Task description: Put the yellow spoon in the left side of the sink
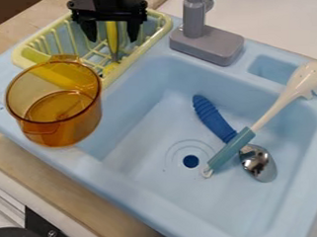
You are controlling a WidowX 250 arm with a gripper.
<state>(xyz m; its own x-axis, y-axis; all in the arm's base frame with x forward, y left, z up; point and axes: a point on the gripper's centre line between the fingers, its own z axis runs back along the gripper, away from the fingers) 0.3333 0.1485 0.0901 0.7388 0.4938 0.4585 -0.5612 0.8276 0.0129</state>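
One yellow-handled spoon (112,34) stands, steeply tilted I think, in the pale yellow plastic dish rack (158,30), and its long axis runs nearly up and down in my view. My black two-finger gripper (112,40) is wide, with nothing held; the handle appears between its fingers, so I judge the spoon lies just below and between them, but the exact depth I cannot tell. Mine is the only arm here, so it must close, lift and then carry to the left part of the light blue plastic sink (129,161). The transparent amber pot (78,132) beside the rack could obstruct this path. I can read no brand or label.
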